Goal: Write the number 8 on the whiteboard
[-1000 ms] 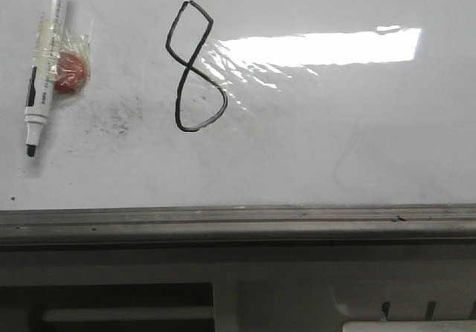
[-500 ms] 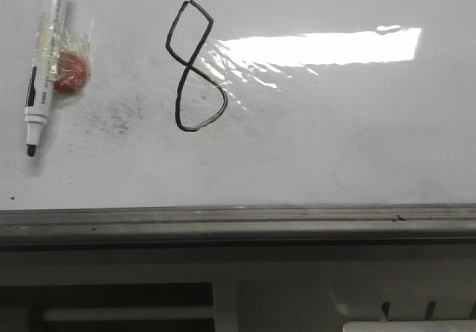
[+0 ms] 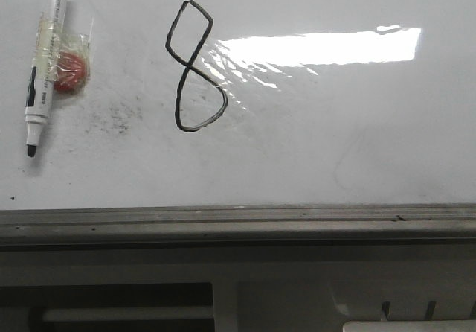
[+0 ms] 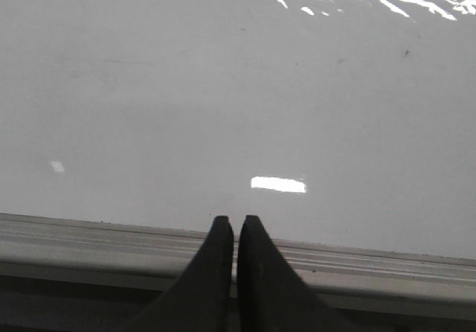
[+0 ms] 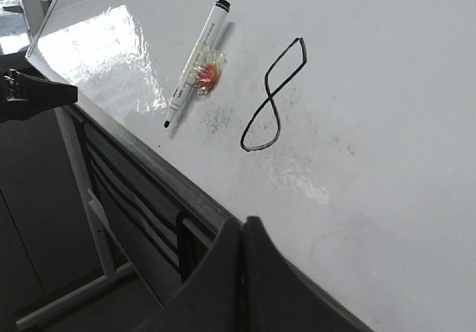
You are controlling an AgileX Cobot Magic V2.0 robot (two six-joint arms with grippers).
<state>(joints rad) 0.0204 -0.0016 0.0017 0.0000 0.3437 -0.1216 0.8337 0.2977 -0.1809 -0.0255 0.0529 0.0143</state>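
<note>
Whiteboard [image 3: 357, 138] fills most of the front view, glossy, with a bright glare bar across its right half and faint grey smudges [image 3: 111, 116] low on the left. Grey metal rail [image 3: 238, 222] edges its near side. Number 8 [image 3: 195, 68] stands drawn in black, left of centre on the board: angular upper loop, rounder lower loop, both closed. Marker [image 3: 44, 64] lies uncapped at far left, tip toward the rail, taped with a small red piece [image 3: 71, 72] touching its side; well apart from the 8. Left end effector [image 4: 235, 231] over the rail, fingers slightly apart, holding nothing. Right end effector [image 5: 242, 231] off the board's edge, fingers together, empty.
</note>
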